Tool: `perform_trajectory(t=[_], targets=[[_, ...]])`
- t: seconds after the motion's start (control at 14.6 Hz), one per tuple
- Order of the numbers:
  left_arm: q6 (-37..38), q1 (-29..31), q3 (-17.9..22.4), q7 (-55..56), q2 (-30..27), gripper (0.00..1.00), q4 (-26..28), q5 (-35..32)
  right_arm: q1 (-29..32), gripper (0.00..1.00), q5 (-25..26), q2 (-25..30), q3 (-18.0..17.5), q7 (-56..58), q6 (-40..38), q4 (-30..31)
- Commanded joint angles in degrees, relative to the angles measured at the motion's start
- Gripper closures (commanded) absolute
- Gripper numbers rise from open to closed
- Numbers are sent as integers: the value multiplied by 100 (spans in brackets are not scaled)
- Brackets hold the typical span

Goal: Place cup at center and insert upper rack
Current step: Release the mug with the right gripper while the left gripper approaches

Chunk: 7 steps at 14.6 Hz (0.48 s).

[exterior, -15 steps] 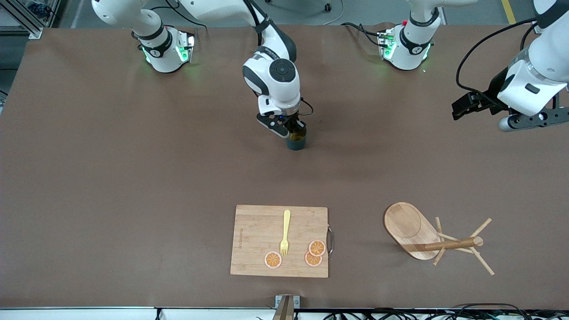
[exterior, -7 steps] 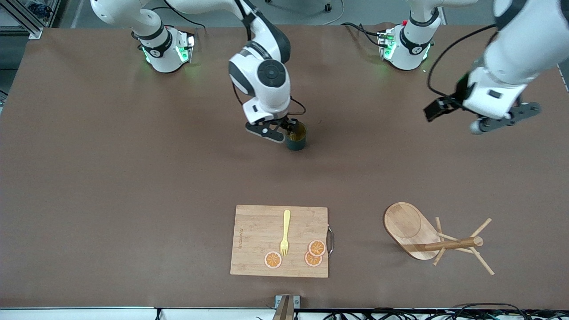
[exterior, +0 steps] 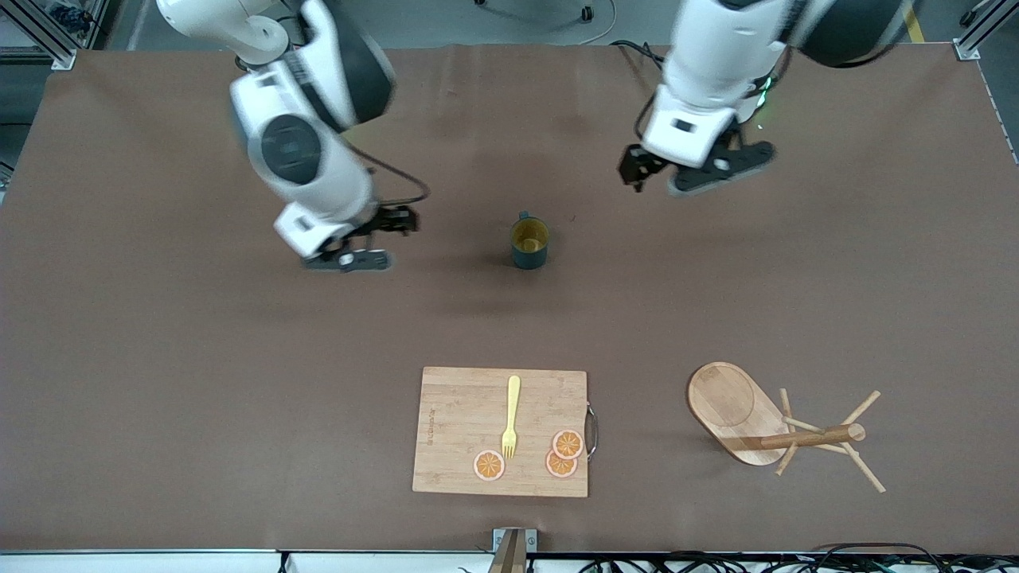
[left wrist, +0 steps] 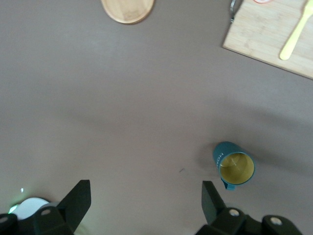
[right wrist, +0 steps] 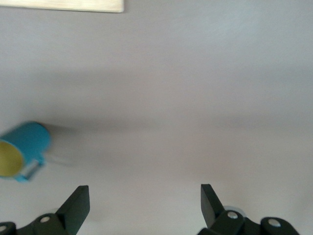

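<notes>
Cup (exterior: 529, 243) stands upright at middle of frame, on bare surface (exterior: 159, 358), free of both arms; first step looks done.

Right end effector (exterior: 360, 240), fingers apart, empty, over surface at centre-left.

Left end effector (exterior: 691, 169), fingers apart, empty, upper right.

Upper rack (exterior: 776, 426) stands upright at lower right. Next move probably: left arm reaches cup, grasps it.

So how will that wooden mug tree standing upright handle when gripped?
The mug tree looks rigid wood, probably light. Standing on its oval base, it may tip or pivot when nudged. Its thin pegs seem fragile, and the oval base likely makes it swing unevenly if lifted by the post.
</notes>
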State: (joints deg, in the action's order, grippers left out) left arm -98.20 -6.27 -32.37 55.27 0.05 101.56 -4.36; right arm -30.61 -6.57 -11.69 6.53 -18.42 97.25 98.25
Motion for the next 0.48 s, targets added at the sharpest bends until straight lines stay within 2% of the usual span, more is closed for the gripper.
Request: perform_trajectory(t=[0.0,0.21,0.41], targets=[[-812,55,-707,474,-120,0,714,-573,1044,0,120,369,-125,1871,-258,230],[-1481,-6,-1261,1176,20,0,1093,-925,1950,0,515,475,-125,3603,-347,204],[-1659,-479,-1535,2159,502,2,1287,-2048,2786,0,630,475,-125,4756,-347,-15]])
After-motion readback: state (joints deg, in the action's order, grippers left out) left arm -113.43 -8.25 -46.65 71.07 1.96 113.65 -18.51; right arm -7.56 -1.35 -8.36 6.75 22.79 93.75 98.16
